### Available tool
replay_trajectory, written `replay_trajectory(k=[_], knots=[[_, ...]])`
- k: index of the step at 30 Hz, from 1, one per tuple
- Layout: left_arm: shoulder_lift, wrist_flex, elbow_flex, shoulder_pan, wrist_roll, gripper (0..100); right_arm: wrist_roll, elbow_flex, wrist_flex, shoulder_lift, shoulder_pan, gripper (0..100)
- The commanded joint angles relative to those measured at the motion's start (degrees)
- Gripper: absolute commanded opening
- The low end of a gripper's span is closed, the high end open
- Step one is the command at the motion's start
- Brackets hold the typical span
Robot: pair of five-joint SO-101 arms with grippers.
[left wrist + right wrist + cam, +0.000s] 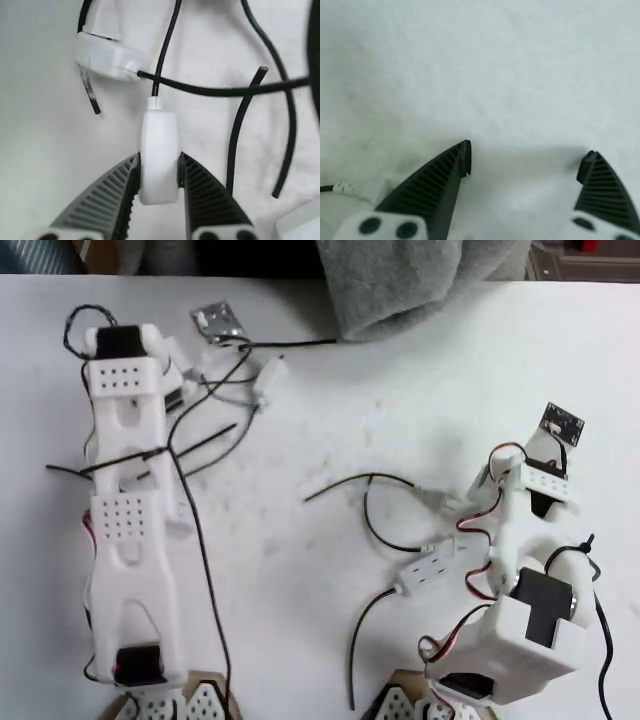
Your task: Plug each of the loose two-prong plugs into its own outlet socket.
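Observation:
My left gripper [158, 159] is shut on a white two-prong plug [159, 155] whose black cord [165, 50] runs away from the fingers. A second white plug [105, 60] lies just beyond it; in the high view a white plug [270, 380] lies right of the left arm [125, 380]. The white outlet strip [430, 568] lies near the right arm's base. Another white plug [432, 499] with a black cord lies just left of my right gripper [478, 490]. That gripper [529, 155] stands open over bare table, with the plug's body beside one finger.
Several loose black cables [200, 445] cross the left arm and the table near it. A grey cloth [400, 280] hangs over the far edge. The white table [320, 440] has free room in the middle, between the two arms.

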Motion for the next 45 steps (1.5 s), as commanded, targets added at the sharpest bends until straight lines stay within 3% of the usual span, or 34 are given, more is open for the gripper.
replay_trajectory(k=[1, 14, 20, 27, 32, 38, 40, 45], knots=[[-15.5, 0.3, 6.1, -1.5, 0.9, 2, 0.4, -0.3, -0.7, -2.4, -0.3, 34.2], [-61.1, 0.1, 52.0, 0.0, 0.7, 2, 0.4, -0.3, -0.7, -2.4, -0.5, 34.2], [-81.0, -0.1, 69.9, 4.2, 2.5, 2, 0.4, -0.3, -0.6, -2.4, -0.5, 34.2], [-95.6, -0.2, 80.4, 13.1, 13.6, 2, 0.4, -0.2, -0.5, -2.4, -0.5, 34.1], [-95.6, -0.5, 80.8, 18.2, 31.4, 2, 0.4, -0.1, -0.4, -2.4, -0.4, 34.1], [-95.7, -3.4, 86.3, 31.9, 52.6, 2, 0.4, 0.4, -0.4, -2.4, -0.3, 34.1], [-96.2, -6.9, 89.6, 35.0, 55.8, 2, 0.4, 0.4, -0.4, -2.4, -0.2, 34.1], [-95.7, -14.3, 100.5, 39.2, 56.3, 2, 0.4, 0.5, -0.4, -2.4, -0.1, 34.1]])
